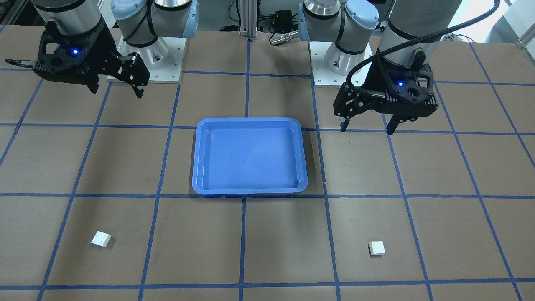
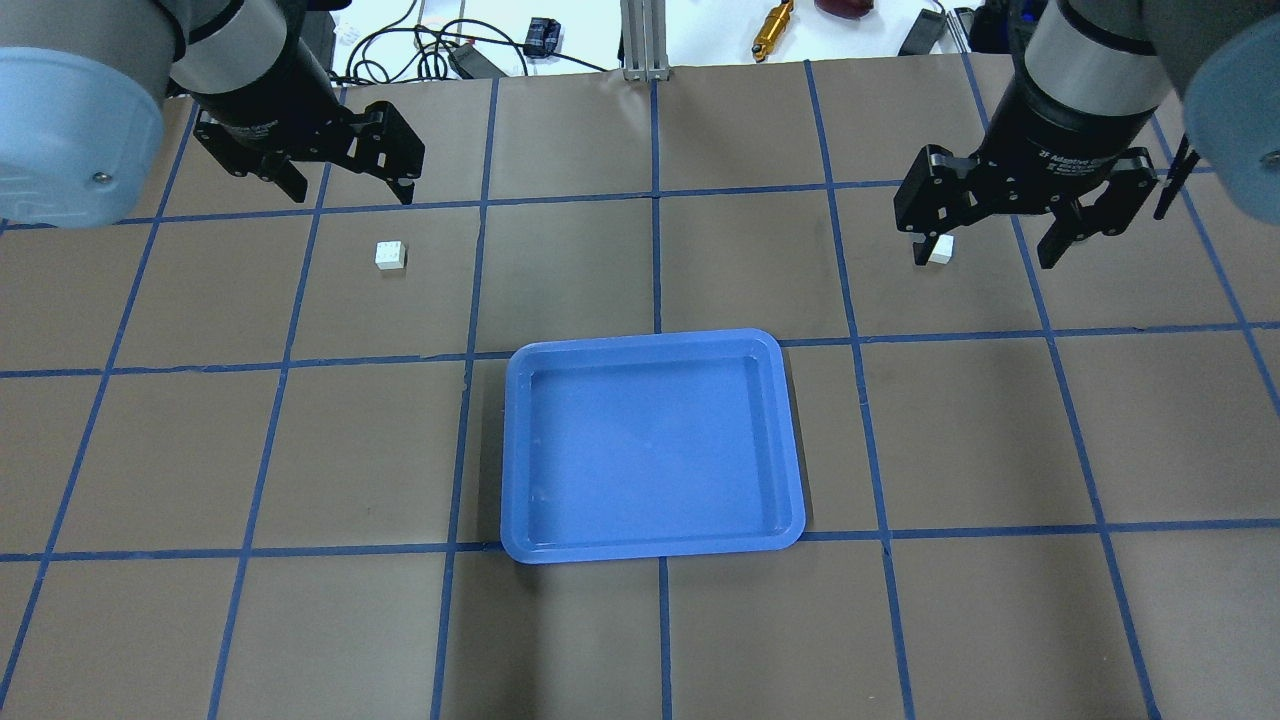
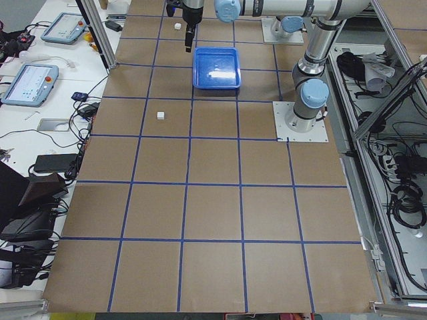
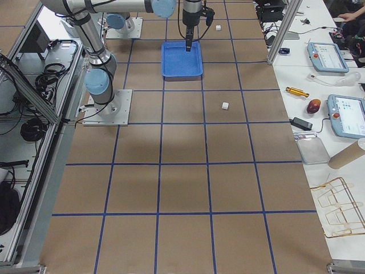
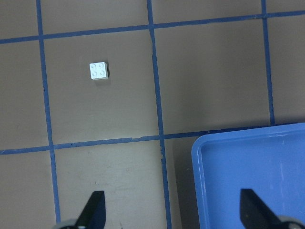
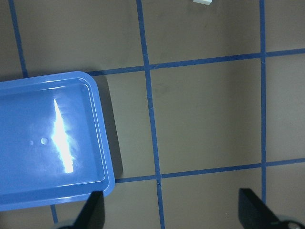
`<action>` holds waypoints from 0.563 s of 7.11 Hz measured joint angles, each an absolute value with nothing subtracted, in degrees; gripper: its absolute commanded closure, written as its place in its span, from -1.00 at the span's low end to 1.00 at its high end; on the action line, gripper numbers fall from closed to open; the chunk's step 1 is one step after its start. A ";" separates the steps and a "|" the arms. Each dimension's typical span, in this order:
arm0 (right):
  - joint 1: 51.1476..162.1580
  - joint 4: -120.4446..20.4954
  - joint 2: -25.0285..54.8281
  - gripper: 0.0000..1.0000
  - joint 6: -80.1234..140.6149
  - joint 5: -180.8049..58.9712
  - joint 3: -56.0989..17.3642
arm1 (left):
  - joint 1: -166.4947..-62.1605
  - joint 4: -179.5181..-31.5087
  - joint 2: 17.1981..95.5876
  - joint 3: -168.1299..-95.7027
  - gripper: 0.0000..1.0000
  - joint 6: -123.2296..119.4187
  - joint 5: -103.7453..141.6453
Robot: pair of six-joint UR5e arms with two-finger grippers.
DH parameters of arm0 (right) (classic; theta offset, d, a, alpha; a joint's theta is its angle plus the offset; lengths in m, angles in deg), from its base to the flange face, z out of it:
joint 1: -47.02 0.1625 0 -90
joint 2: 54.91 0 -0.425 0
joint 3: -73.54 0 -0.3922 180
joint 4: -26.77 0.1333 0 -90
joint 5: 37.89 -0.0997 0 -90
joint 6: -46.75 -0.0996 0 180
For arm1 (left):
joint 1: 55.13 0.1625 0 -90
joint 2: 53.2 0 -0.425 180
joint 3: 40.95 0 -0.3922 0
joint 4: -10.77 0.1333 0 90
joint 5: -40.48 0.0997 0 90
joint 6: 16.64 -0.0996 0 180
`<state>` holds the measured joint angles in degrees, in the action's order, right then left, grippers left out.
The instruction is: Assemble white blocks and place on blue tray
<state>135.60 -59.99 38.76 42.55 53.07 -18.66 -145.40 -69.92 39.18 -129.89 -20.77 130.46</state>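
Note:
The blue tray (image 1: 250, 156) (image 2: 650, 445) lies empty in the middle of the table. One white block (image 2: 391, 255) (image 1: 376, 248) (image 5: 99, 70) lies on the table on my left side, studs up. The other white block (image 2: 939, 250) (image 1: 101, 239) lies on my right side and shows only at the top edge of the right wrist view (image 6: 202, 2). My left gripper (image 2: 352, 195) (image 1: 367, 128) (image 5: 174, 210) hangs open and empty above the table. My right gripper (image 2: 984, 260) (image 1: 115, 90) (image 6: 172, 210) is also open and empty, high up.
Brown table paper with a blue tape grid. Both arm bases (image 1: 146, 58) stand at the robot's edge. Cables and small tools (image 2: 775, 20) lie beyond the far edge. Tablets (image 3: 30, 83) and other gear sit on side benches.

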 measured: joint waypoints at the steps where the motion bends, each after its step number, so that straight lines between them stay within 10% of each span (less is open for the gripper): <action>1: 135.57 -60.13 38.72 -1.00 42.59 53.12 -18.66 | -145.40 -69.92 39.17 -129.89 -1.00 -20.77 130.40; 4: 135.53 -60.41 38.70 -1.00 42.61 53.02 -18.66 | -145.42 -69.92 39.17 -129.89 -1.00 -20.77 130.37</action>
